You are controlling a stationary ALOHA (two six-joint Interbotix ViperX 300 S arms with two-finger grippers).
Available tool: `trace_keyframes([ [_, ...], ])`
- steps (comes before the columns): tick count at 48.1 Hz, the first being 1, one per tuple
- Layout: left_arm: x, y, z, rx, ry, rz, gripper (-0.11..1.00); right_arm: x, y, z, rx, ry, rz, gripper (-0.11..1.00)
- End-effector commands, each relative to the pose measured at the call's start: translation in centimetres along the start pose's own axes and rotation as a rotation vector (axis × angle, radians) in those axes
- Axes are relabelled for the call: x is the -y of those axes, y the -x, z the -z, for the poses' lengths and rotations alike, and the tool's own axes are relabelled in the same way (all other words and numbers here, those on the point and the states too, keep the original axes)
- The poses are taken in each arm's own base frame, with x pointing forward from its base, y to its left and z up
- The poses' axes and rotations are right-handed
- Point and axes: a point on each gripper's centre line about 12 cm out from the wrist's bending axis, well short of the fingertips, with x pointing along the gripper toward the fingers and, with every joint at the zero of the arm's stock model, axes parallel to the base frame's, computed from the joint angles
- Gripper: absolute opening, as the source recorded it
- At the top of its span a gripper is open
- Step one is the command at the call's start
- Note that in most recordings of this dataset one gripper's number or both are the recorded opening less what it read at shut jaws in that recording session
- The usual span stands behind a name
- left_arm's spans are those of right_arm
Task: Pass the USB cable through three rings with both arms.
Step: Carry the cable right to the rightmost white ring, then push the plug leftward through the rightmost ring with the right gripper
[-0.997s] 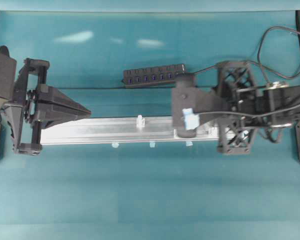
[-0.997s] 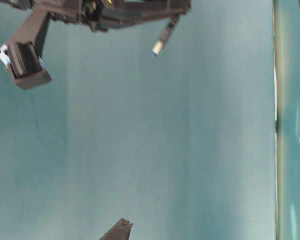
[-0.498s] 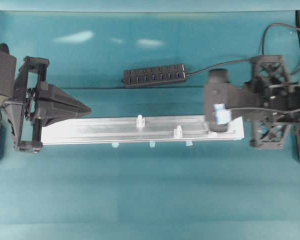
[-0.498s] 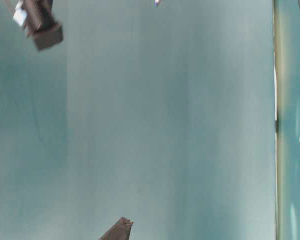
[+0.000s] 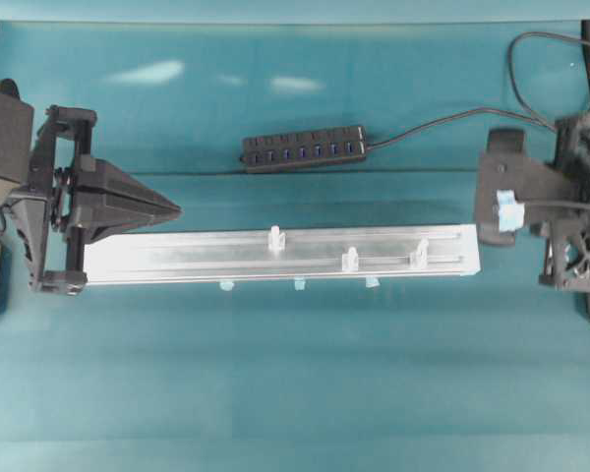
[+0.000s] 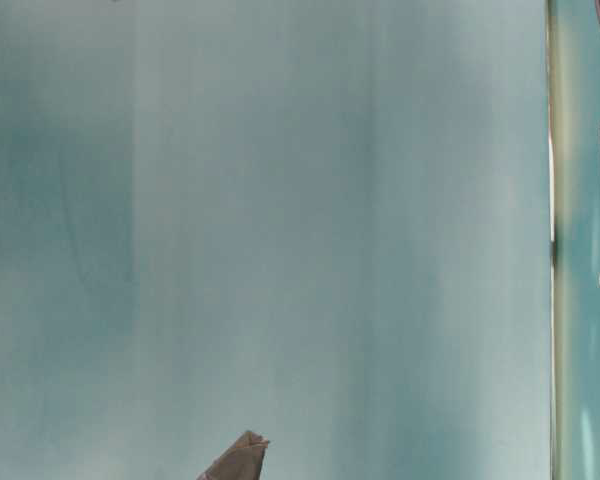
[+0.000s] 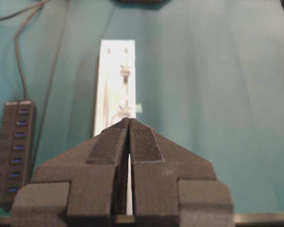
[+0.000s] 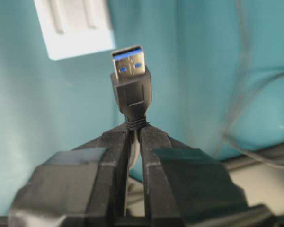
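USB plug pinched in the right gripper, off the rail's right end

The USB cable, black with a blue-tongued metal plug, stands up from the right gripper, whose jaws clamp its collar. The left gripper is closed on nothing at the rail's left end. Three whitish rings stand along the rail on the teal table; a black hub lies behind.

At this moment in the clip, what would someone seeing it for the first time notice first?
The USB plug, blue inside, sticks up from the shut right gripper and stands in the middle of the right wrist view, near the end of the silver rail. Overhead, the rail lies across mid-table with three rings standing empty. The left gripper points at the rail's left end, shut on nothing.
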Motion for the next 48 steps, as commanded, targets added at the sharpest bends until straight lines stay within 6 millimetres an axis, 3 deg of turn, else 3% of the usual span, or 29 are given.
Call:
trace_keyframes([
  [1, -0.3, 0.2, -1.5, 0.043, 0.003, -0.009, 0.02, -0.6, -0.9, 0.1, 0.024, -0.018, -0.033, -0.08],
  [18, -0.5, 0.1, -1.7, 0.046, 0.004, -0.019, 0.02, -2.0, -5.2, 0.8, 0.006, -0.007, -0.076, -0.08],
  [48, -0.6, -0.5, -1.6, 0.032, 0.0, -0.021, 0.02, -3.8, -10.2, -1.3, -0.063, 0.012, -0.108, -0.08],
])
